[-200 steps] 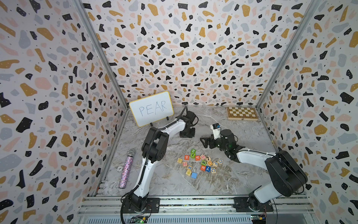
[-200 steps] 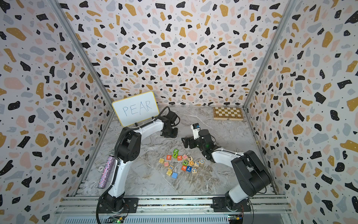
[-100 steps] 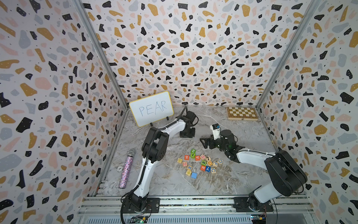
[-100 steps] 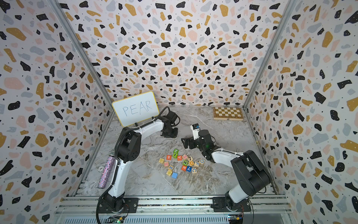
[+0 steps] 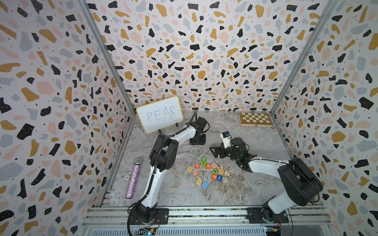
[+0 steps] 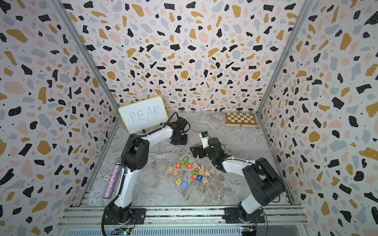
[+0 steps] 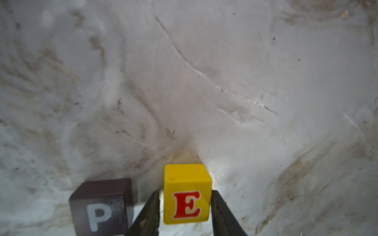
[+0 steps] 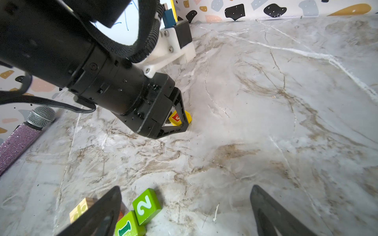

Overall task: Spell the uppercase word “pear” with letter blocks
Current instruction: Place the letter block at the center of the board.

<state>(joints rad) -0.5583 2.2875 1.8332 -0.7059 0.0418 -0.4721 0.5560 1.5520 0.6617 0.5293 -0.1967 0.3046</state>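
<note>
P block (image 7: pixel 100 206) and E block (image 7: pixel 187 200) stand side by side, left claw (image 7: pixel 185 192) slightly spread around the latter, right claw (image 8: pixel 185 187) wide and empty; A block (image 5: pixel 208 166) and R block (image 5: pixel 214 177) remain unplaced.

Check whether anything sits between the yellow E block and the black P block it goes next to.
Only a finger of the left gripper: it stands in the gap between the P block and the E block, with the jaws flanking E. No other block or object shows between them in the left wrist view.
</note>
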